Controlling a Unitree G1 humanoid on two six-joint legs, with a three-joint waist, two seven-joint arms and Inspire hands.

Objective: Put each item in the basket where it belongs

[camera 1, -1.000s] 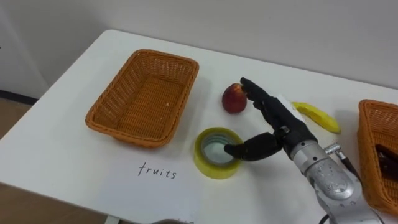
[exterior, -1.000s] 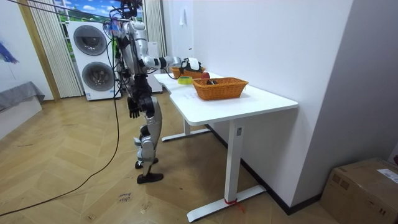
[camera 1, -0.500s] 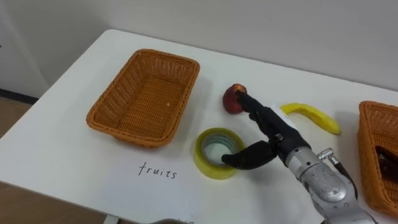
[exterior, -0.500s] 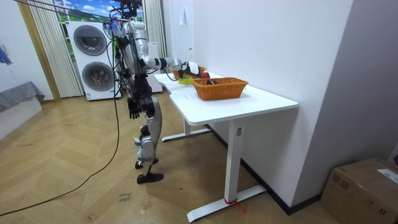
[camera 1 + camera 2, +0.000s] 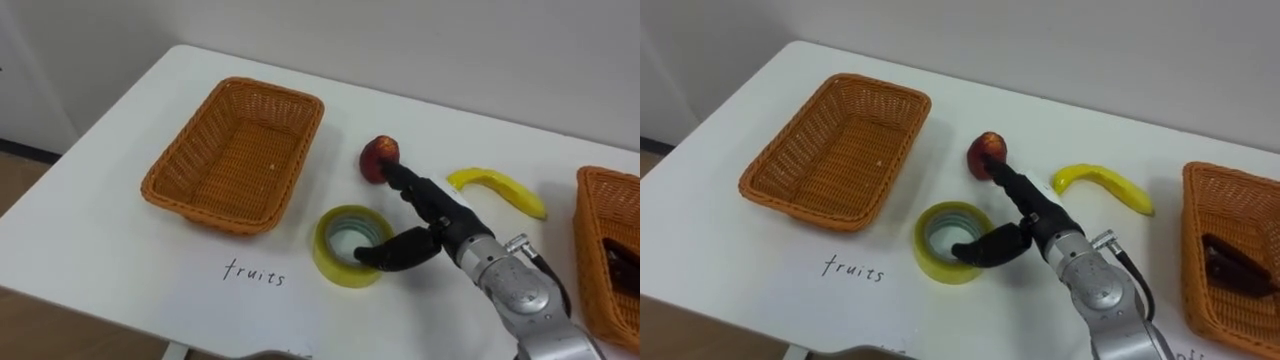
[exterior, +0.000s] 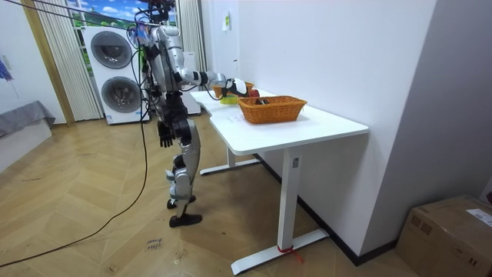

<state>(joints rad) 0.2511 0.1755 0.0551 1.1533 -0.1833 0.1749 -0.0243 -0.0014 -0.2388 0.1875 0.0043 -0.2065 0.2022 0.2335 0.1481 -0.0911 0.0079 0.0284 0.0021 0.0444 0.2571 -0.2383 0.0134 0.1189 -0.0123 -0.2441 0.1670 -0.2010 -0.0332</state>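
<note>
Reaching for the peach [image 5: 378, 155] on the desk [image 5: 100, 250], the right hand [image 5: 440, 215] lays straight, released fingers [image 5: 410, 188] against its 5 o'clock side, thumb over the tape roll [image 5: 325, 262]. The next move likely calls for closing round the fruit, then carrying it to the empty basket [image 5: 200, 212] at 9 o'clock. The room view adds the left hand [image 6: 164, 137], hanging by the hip.

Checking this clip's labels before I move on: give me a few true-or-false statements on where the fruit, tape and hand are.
1. The left basket is empty. True.
2. The banana lies in it. False: it lies on the table, right of the red fruit.
3. The right hand is open, fingers stretched toward the red fruit. True.
4. The tape roll sits in the right basket. False: it lies on the table beside the hand's thumb.
</note>
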